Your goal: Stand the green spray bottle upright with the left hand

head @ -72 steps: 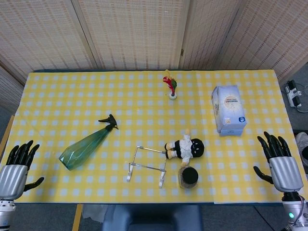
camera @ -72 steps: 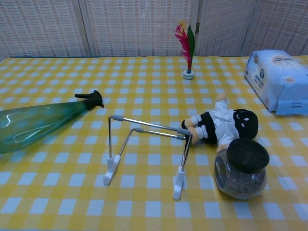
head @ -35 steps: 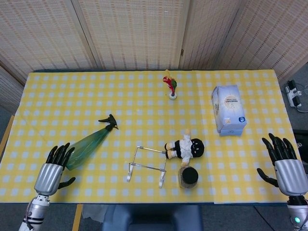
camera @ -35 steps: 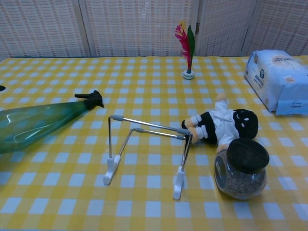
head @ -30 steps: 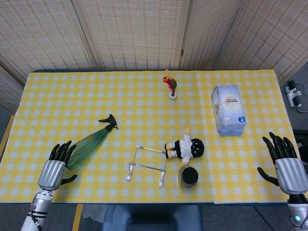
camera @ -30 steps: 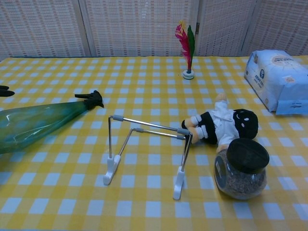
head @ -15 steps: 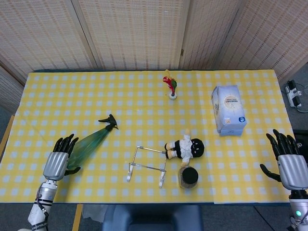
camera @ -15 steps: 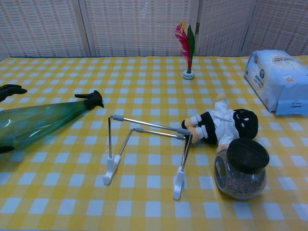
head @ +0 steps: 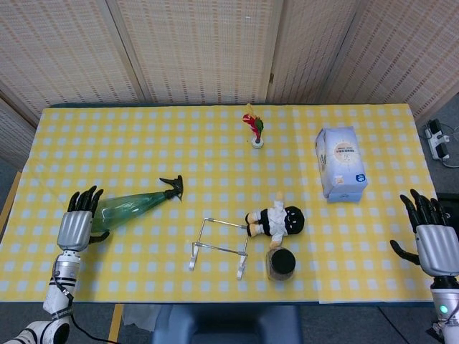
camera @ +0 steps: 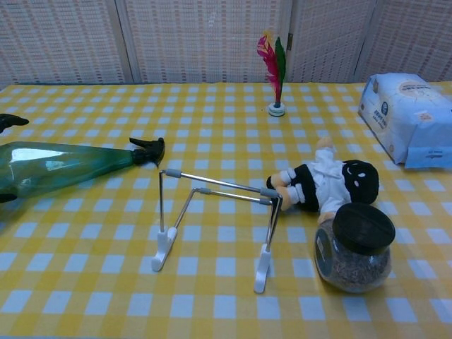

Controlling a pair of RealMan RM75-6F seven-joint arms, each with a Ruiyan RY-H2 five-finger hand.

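The green spray bottle (head: 133, 206) lies on its side on the yellow checked cloth at the left, with its black nozzle pointing right toward the wire rack. My left hand (head: 77, 218) is at the bottle's base end. Its fingers reach over the top and its thumb comes under, so it grips the base. In the chest view the bottle (camera: 63, 166) lies almost level, and only the fingertips (camera: 10, 121) show at the left edge. My right hand (head: 434, 240) hangs open and holds nothing, off the table's right edge.
A wire rack (head: 219, 249) stands just right of the nozzle. Past it lie a doll (head: 276, 221) and a black-lidded jar (head: 280, 264). A wipes pack (head: 340, 163) is at the right, and a feather shuttlecock (head: 253, 129) stands at the back centre.
My left hand came in from the table's front-left corner and closed around the bottle's base. The bottle has swung from a diagonal to nearly level. The right hand drifted slightly right.
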